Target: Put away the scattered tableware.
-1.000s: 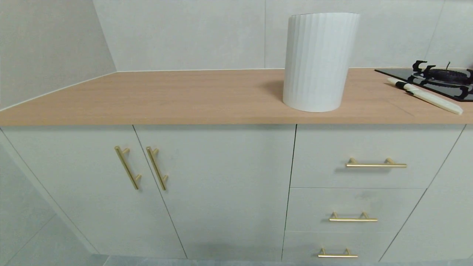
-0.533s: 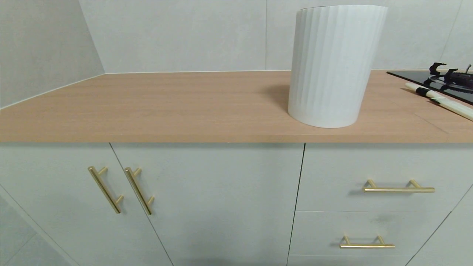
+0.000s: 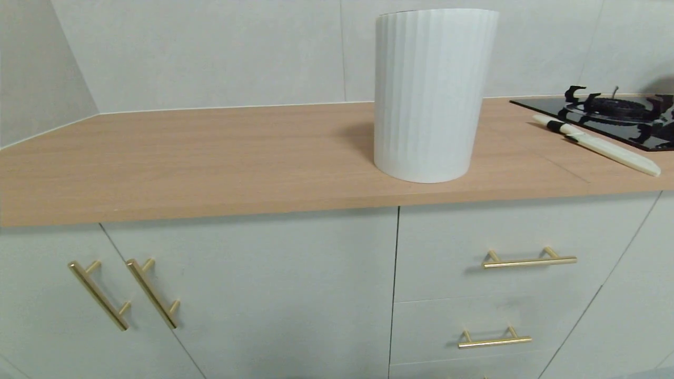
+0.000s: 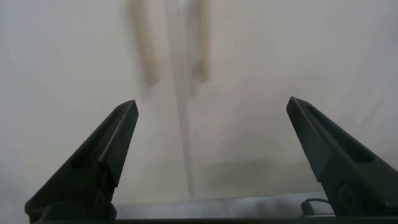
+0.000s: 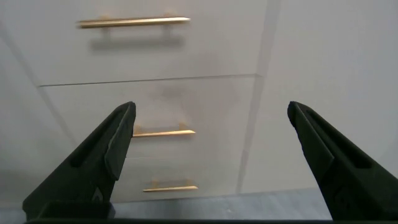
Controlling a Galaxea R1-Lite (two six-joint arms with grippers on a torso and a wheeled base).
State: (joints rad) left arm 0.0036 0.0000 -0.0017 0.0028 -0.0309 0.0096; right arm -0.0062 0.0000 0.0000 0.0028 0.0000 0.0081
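**Mia:** Where is the thing we have to tidy up?

**Ben:** The knife (image 3: 595, 146) lies flat on the counter (image 3: 210, 158), far over on the right, just beside the black stove (image 3: 616, 113). The end with the black band points to the back wall. The other end points to the front edge and a bit to the right.

**Mia:** Which claw is closer?

**Ben:** The right one, I think. The right claw (image 5: 211, 107) is down low, facing the drawers (image 5: 134, 22). It is wide open with nothing in it. The left claw (image 4: 211, 104) is wide open and empty too, facing the cupboard door handles (image 4: 149, 43).

**Mia:** So where must it go?

**Ben:** Up and over. The knife sits on top, and the counter's front edge is between them.

**Mia:** Is anything in the way?

**Ben:** The tall white pot (image 3: 429, 95) stands left of the knife, well apart. Maybe the knife goes in there. The stove is so close that the claw could bump it. I cannot tell if the knife touches it.
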